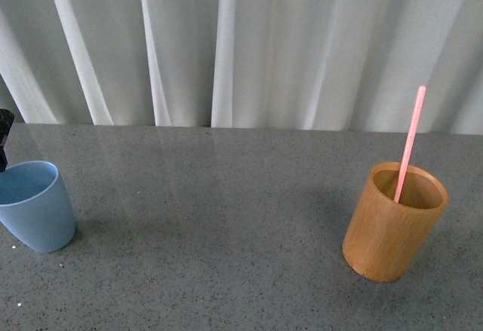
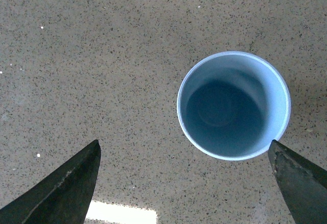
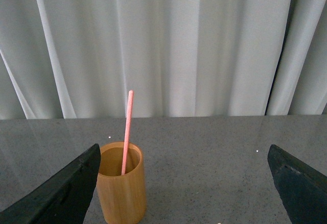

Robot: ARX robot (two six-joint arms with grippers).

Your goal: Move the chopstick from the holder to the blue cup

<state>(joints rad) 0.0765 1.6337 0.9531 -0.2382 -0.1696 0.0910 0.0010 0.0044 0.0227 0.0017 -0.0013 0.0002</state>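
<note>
One pink chopstick [image 1: 410, 144] leans inside the orange-brown wooden holder [image 1: 392, 224] at the right of the grey table; the chopstick [image 3: 126, 131] and holder [image 3: 122, 189] also show in the right wrist view. The light blue cup [image 1: 34, 205] stands empty at the far left. My left gripper [image 2: 184, 155] hangs open above the table just beside the blue cup [image 2: 234, 105], looking down into it. My right gripper [image 3: 184, 155] is open, facing the holder from a distance, with one finger [image 3: 66, 193] near it in the picture. Neither holds anything.
A speckled grey tabletop [image 1: 226, 225] lies between the cup and the holder. White curtains [image 1: 249, 44] hang behind the table's far edge. A dark part of the left arm [image 1: 4, 139] shows at the left border above the cup.
</note>
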